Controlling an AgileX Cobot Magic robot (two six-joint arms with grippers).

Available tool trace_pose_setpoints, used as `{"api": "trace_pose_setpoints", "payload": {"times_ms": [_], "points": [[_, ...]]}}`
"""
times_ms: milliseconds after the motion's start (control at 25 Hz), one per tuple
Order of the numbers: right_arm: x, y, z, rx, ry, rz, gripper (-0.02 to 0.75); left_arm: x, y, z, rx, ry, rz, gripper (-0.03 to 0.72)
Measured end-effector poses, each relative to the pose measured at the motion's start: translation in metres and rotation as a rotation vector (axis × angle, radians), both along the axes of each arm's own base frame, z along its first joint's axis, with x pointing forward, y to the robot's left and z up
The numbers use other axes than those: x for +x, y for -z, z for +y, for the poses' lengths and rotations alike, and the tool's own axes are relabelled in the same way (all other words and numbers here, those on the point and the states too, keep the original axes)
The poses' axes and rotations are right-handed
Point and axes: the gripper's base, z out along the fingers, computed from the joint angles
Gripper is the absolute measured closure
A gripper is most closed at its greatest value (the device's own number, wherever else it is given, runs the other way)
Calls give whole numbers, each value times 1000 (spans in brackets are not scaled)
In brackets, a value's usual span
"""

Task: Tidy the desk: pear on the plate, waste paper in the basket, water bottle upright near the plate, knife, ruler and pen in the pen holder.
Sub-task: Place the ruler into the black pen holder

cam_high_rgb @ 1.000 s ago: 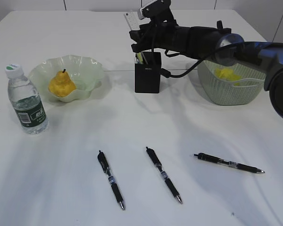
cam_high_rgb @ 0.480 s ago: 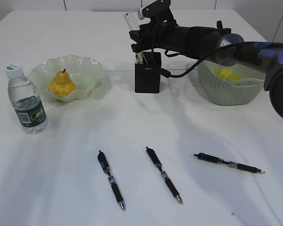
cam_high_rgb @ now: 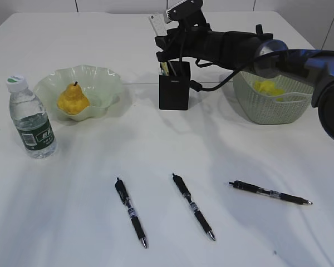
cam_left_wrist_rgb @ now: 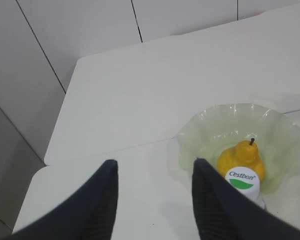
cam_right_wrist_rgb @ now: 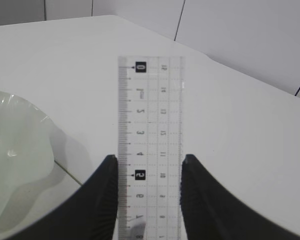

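My right gripper (cam_high_rgb: 162, 54) sits just above the black pen holder (cam_high_rgb: 174, 92), shut on the clear ruler (cam_high_rgb: 156, 25). The ruler stands upright with its lower end down in the holder. In the right wrist view the ruler (cam_right_wrist_rgb: 150, 125) fills the gap between the jaws (cam_right_wrist_rgb: 150, 161). The yellow pear (cam_high_rgb: 72, 99) lies in the green wavy plate (cam_high_rgb: 103, 83). The water bottle (cam_high_rgb: 32, 122) stands upright left of the plate. Yellow waste paper (cam_high_rgb: 267, 88) lies in the woven basket (cam_high_rgb: 273, 108). My left gripper (cam_left_wrist_rgb: 155, 167) is open and empty well back from the bottle. I cannot make out the knife.
Three black pens lie on the white desk near the front: left (cam_high_rgb: 131, 212), middle (cam_high_rgb: 193, 207) and right (cam_high_rgb: 270, 193). The right arm (cam_high_rgb: 250, 47) stretches over the back of the desk, across the basket's rim. Something pale sticks up inside the holder.
The ruler's top has swung slightly right and now stands more upright in the holder. The right gripper shifted a little with it. Nothing else moved.
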Motion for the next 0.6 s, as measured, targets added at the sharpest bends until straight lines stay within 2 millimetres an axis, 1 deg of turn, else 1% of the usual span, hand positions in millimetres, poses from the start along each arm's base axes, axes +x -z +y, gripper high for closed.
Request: {"api": "trace_pose_setpoints", "payload": {"times_ms": [600], "points": [[0, 0, -1, 4, 4, 3, 455, 0, 0, 0, 0, 0, -4, 347]]}}
